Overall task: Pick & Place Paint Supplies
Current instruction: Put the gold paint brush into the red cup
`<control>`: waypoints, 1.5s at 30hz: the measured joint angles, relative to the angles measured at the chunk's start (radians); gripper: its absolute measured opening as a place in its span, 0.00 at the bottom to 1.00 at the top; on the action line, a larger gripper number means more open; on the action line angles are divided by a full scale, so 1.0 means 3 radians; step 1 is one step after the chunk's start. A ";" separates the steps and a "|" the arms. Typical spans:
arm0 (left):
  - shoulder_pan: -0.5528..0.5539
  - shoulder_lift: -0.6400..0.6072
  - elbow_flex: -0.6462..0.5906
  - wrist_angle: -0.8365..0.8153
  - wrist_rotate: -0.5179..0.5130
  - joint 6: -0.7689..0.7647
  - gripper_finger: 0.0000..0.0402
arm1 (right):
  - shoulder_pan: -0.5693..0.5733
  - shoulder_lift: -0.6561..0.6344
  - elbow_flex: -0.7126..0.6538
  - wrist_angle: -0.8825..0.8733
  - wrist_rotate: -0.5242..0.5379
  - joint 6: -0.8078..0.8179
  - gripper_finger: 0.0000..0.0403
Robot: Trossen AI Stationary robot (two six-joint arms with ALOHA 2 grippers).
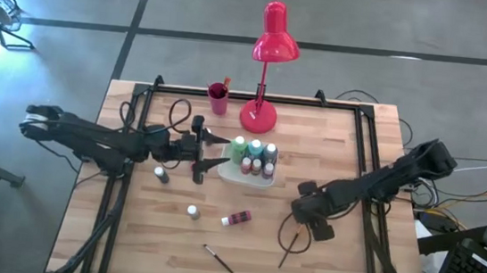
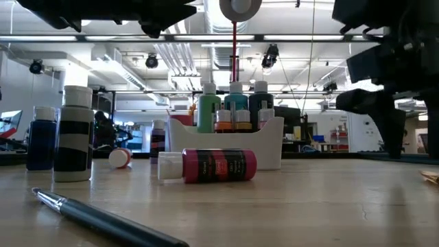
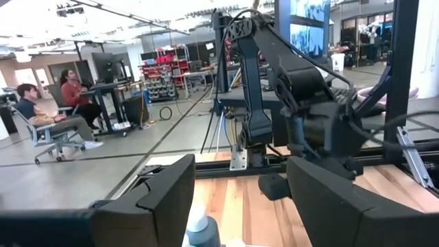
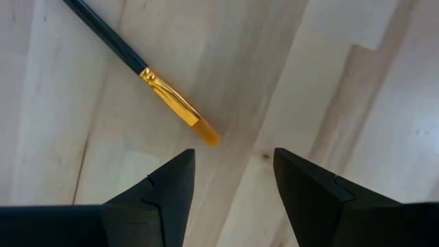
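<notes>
Left gripper (image 1: 209, 148) hangs high above the left edge of the white tray (image 1: 226, 173), fingers spread wide apart, nothing between them. In its wrist view a pale bottle cap (image 3: 199, 224) sits just below the gap. The tray holds a cluster of upright paint bottles (image 1: 253, 156), green, teal and dark ones showing in the low view.

Over to the right gripper (image 4: 230, 171): fingers apart over bare wood, and a brush (image 4: 147, 77) with a dark handle, gold ferrule and orange tip lies just beyond the fingertips, untouched.

Loose on the table: a red bottle on its side (image 2: 209, 165), its label too small to read, a dark bottle (image 2: 73, 134) and a blue bottle (image 2: 42, 138) standing upright, a second brush (image 1: 218, 259) near the front edge.
</notes>
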 joint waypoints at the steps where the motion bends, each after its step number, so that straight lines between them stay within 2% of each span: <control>1: 0.0000 0.0000 0.0000 -0.0001 -0.0001 0.0000 0.59 | 0.0000 0.0047 0.0012 -0.0002 -0.0007 -0.0013 0.47; 11: 0.0000 0.0000 0.0000 -0.0020 -0.0001 0.0000 0.59 | 0.0109 0.0382 0.0102 0.0033 -0.0178 -0.0030 0.41; 21: -0.0001 0.0000 0.0000 -0.0024 -0.0003 0.0000 0.59 | 0.0200 0.0480 0.0165 0.0063 -0.0113 0.0093 0.41; 28: 0.0001 0.0000 0.0000 -0.0025 -0.0003 0.0000 0.59 | 0.0202 0.0493 0.0223 0.0224 -0.0162 0.0101 0.31; 38: 0.0001 0.0000 0.0000 -0.0039 -0.0003 0.0000 0.59 | 0.0202 0.0491 0.0250 0.0149 -0.0180 0.0084 0.13; 41: 0.0001 0.0000 0.0000 -0.0039 -0.0003 0.0000 0.59 | 0.0202 0.0496 0.0246 0.0146 -0.0179 0.0025 0.12; 45: 0.0001 0.0000 0.0000 -0.0039 -0.0003 0.0000 0.59 | 0.0202 0.0496 0.0242 0.0140 -0.0178 0.0008 0.15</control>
